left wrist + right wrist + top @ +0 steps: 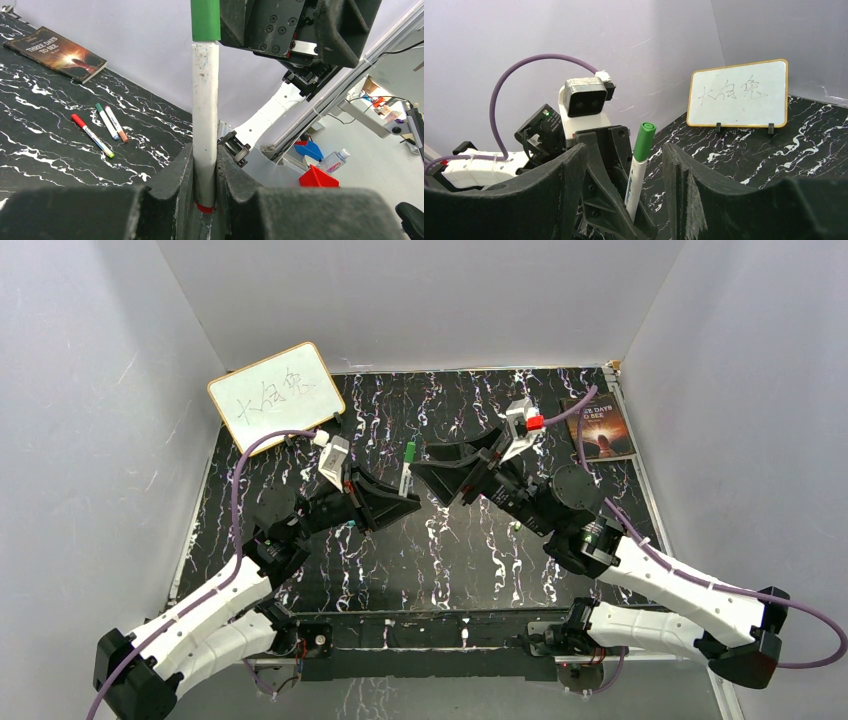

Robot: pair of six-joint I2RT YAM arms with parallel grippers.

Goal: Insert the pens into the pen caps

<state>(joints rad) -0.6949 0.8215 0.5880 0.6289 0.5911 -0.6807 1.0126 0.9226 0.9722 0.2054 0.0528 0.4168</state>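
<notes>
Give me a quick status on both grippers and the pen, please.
Left gripper shut on pen, upright. Green cap on its top end. Right gripper open, jaws either side of cap, not touching. Three other pens lie aside.

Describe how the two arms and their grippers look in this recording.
The left arm and right arm share white shell links with black joints. The left gripper and right gripper have black, wedge-shaped fingers. A purple cable runs along each arm to a pale boxy wrist camera; a red part sits on the right one.
</notes>
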